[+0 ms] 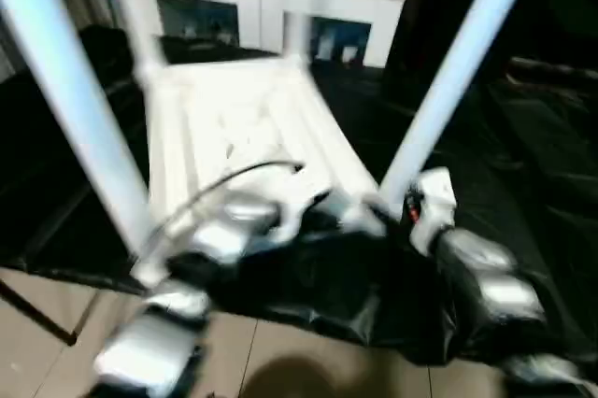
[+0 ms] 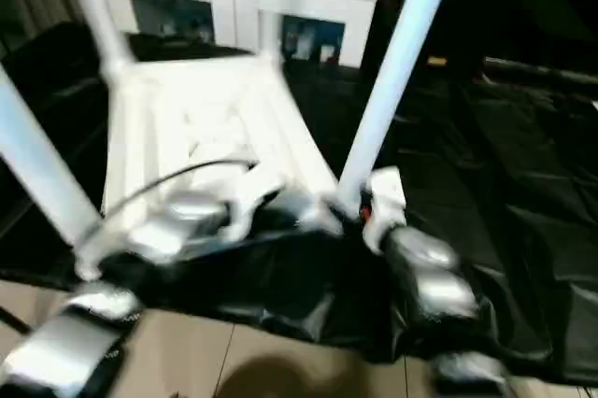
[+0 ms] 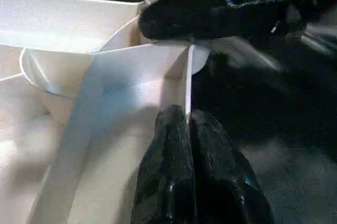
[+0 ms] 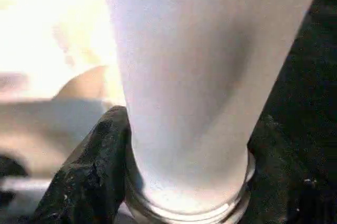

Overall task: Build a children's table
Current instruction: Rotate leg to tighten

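Observation:
The white children's table [image 1: 243, 127] lies upside down on the black cover, ribbed underside up, its legs pointing upward. The near right leg [image 1: 458, 71] rises from the corner socket closest to me; another leg [image 1: 65, 90] stands at the near left. My right gripper [image 1: 388, 200] is shut around the base of the near right leg [image 4: 200, 77], one black finger [image 4: 89, 182] pressed against it. Just beside it, my left gripper [image 3: 188, 129] is shut on the thin white rim wall [image 3: 188, 82] of the tabletop next to that socket.
The black-covered work table [image 1: 523, 155] spreads out to the right, and its front edge hangs over the tiled floor [image 1: 280, 361]. Behind the table stands a white cabinet with glass doors [image 1: 271, 6]. A dark metal leg [image 1: 37, 314] crosses the floor at left.

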Available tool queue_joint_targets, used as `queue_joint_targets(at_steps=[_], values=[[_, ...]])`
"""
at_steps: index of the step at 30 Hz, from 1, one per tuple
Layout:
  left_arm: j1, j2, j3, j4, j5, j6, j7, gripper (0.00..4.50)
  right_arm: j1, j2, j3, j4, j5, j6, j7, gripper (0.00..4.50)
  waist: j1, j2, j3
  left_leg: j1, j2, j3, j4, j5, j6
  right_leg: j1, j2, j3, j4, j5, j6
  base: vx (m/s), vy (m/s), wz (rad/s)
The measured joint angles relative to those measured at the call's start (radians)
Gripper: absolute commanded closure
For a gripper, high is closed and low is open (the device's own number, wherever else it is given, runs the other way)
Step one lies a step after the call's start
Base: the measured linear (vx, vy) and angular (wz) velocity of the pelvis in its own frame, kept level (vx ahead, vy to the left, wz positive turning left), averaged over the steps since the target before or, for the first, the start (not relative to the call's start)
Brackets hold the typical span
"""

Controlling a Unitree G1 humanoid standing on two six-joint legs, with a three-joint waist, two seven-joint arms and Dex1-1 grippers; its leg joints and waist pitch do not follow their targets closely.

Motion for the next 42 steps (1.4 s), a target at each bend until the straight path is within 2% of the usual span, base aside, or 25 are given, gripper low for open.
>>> queue_joint_targets(at_steps=[4, 8, 9, 12, 14, 18, 19, 21, 23, 30, 37, 39, 42], values=[[-0.013, -0.043, 0.003, 0.020, 0.002, 0.000, 0.077, 4.50, -0.027, 0.045, -0.013, 0.026, -0.026, -0.014, -0.109, 1.81, 0.004, 0.004, -0.001, -0.001, 0.000, 0.000, 0.001, 0.000, 0.000, 0.000, 0.000, 0.001, -0.001, -0.002, 0.000, 0.000, 0.000, 0.00], [-0.023, -0.052, 0.004, 0.036, 0.005, -0.007, 0.087, 4.50, -0.036, 0.048, -0.013, 0.043, -0.056, -0.036, -0.119, 1.81, 0.006, 0.005, -0.001, -0.001, -0.001, 0.001, 0.003, 0.000, 0.001, 0.000, -0.001, 0.001, -0.002, -0.004, 0.000, 0.000, 0.000, 0.00], [-0.023, -0.052, 0.004, 0.036, 0.006, -0.007, 0.087, 4.50, -0.036, 0.048, -0.013, 0.043, -0.055, -0.039, -0.116, 1.25, 0.006, 0.005, -0.001, -0.001, -0.001, 0.001, 0.003, 0.000, 0.001, 0.000, -0.001, 0.001, -0.001, -0.004, 0.000, 0.000, 0.000, 0.00], [-0.023, -0.038, 0.006, 0.036, 0.005, -0.014, 0.067, 4.50, -0.023, 0.045, -0.013, 0.033, -0.031, -0.053, -0.062, 1.06, 0.003, 0.007, 0.000, -0.001, 0.000, 0.001, 0.002, 0.000, 0.000, 0.000, 0.000, 0.001, -0.001, -0.004, 0.000, 0.000, 0.000, 0.00], [-0.012, -0.009, 0.002, 0.017, -0.003, -0.015, 0.011, 4.50, -0.003, 0.018, -0.008, 0.006, -0.007, -0.053, 0.030, 0.66, 0.001, 0.008, 0.002, -0.001, 0.000, 0.000, 0.000, 0.000, 0.000, 0.000, 0.001, 0.001, 0.000, -0.004, -0.001, 0.000, 0.000, 0.00], [0.004, 0.026, -0.010, -0.013, -0.005, -0.014, -0.076, 4.50, 0.000, -0.026, 0.018, -0.045, 0.007, -0.056, 0.153, 0.65, 0.005, 0.010, 0.003, 0.000, 0.001, 0.000, -0.003, 0.000, 0.000, 0.000, 0.001, 0.000, 0.000, -0.004, -0.001, 0.000, 0.000, 0.00], [0.011, 0.046, -0.020, -0.026, -0.012, -0.012, -0.119, 4.50, 0.004, -0.061, 0.037, -0.064, 0.011, -0.055, 0.212, 0.65, 0.007, 0.010, 0.003, 0.000, 0.001, 0.000, -0.002, 0.000, 0.000, 0.000, 0.001, 0.000, 0.000, -0.004, -0.001, 0.000, 0.000, 0.00], [0.031, 0.090, -0.039, -0.065, -0.025, -0.012, -0.214, 4.50, 0.048, -0.147, 0.077, -0.123, 0.021, -0.050, 0.357, 0.65, 0.019, 0.010, 0.003, 0.000, 0.001, 0.000, -0.001, 0.000, 0.000, 0.001, 0.000, -0.001, -0.001, -0.004, -0.001, 0.000, 0.000, 0.00], [0.046, 0.131, -0.049, -0.093, -0.043, -0.011, -0.310, 4.50, 0.100, -0.212, 0.094, -0.163, 0.033, -0.039, 0.474, 0.65, 0.025, 0.009, 0.003, -0.001, 0.002, 0.000, 0.003, 0.000, 0.001, 0.001, 0.000, 0.000, -0.001, -0.004, -0.001, 0.000, 0.000, 0.00], [0.068, 0.218, -0.059, -0.128, -0.076, 0.002, -0.491, 4.50, 0.179, -0.313, 0.160, -0.271, 0.073, 0.029, 0.708, 0.65, 0.027, 0.007, 0.005, -0.001, 0.002, 0.001, 0.006, 0.000, 0.001, 0.001, 0.000, 0.000, 0.000, -0.004, -0.001, 0.000, 0.000, 0.00], [0.069, 0.235, -0.059, -0.133, -0.081, 0.012, -0.527, 4.50, 0.165, -0.285, 0.167, -0.256, 0.074, 0.036, 0.718, 0.65, 0.027, 0.006, 0.005, -0.001, 0.003, 0.001, 0.006, 0.000, 0.001, 0.001, 0.000, 0.000, 0.000, -0.004, -0.001, 0.000, 0.000, 0.00], [0.072, 0.233, -0.061, -0.140, -0.081, 0.013, -0.527, 4.50, 0.154, -0.283, 0.167, -0.251, 0.074, 0.037, 0.717, 0.94, 0.027, 0.006, 0.006, -0.001, 0.003, 0.001, 0.006, 0.000, 0.001, 0.001, 0.000, 0.000, 0.000, -0.004, -0.002, 0.000, 0.000, 0.00], [0.073, 0.233, -0.063, -0.144, -0.081, 0.015, -0.528, 4.50, 0.139, -0.284, 0.170, -0.237, 0.073, 0.037, 0.719, 1.05, 0.028, 0.006, 0.006, -0.001, 0.003, 0.001, 0.006, 0.000, 0.001, 0.001, 0.000, 0.000, 0.000, -0.005, -0.002, 0.000, 0.000, 0.00]])
